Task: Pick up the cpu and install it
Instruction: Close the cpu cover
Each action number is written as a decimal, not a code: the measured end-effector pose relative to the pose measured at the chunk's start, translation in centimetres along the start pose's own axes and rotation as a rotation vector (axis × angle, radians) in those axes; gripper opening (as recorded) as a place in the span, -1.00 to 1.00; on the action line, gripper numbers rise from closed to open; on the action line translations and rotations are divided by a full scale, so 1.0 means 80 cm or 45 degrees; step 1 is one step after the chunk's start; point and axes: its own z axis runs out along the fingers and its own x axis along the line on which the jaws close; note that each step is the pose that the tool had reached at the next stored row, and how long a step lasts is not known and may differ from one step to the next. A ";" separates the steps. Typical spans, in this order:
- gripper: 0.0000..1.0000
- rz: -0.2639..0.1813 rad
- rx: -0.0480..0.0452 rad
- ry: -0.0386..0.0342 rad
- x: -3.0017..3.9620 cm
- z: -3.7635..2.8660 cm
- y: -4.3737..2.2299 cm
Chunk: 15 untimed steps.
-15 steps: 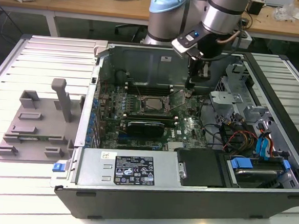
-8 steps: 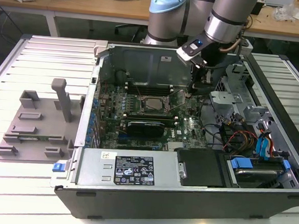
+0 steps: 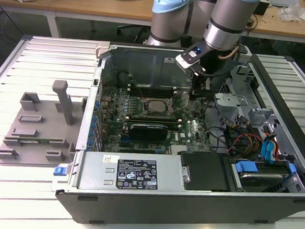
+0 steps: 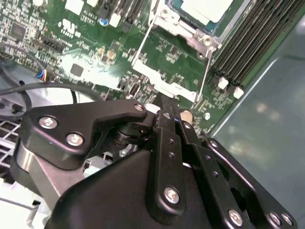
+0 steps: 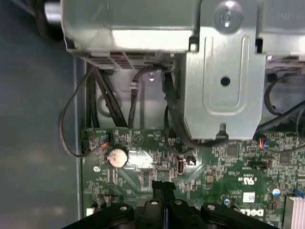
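Fingers [image 4: 167, 129]: closed tip to tip, poised over motherboard [image 4: 71, 28], tips just beside metal socket frame [image 4: 167, 88]; cpu [image 3: 154, 107] lying in socket [image 4: 183, 24], toward the exterior view's left.

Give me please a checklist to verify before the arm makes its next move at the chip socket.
1. Chip seated: the chip lies in its socket. Ok.
2. Tool free: the tool is shut, and nothing shows in its grip. Ok.
3. Metal frame closed over the chip: it lies swung open beside the socket. Not ok.
4. Tool clear of the metal frame: the tip is right at the frame's end, but whether they touch: cannot tell.
5. Access: the computer case is open on top. Ok.
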 end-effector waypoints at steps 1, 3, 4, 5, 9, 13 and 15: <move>-0.79 0.000 0.000 0.0000 0.0000 0.0002 -0.0024; -0.79 0.000 0.000 -0.0001 0.0001 0.0007 -0.0074; -0.79 0.000 -0.001 -0.0001 0.0001 0.0010 -0.0104; -0.79 0.000 -0.001 0.0000 0.0001 0.0012 -0.0130; -0.79 0.000 -0.002 -0.0001 0.0002 0.0025 -0.0268; -0.79 0.000 -0.003 -0.0002 0.0004 0.0040 -0.0441; -0.79 0.000 -0.003 -0.0001 0.0004 0.0044 -0.0480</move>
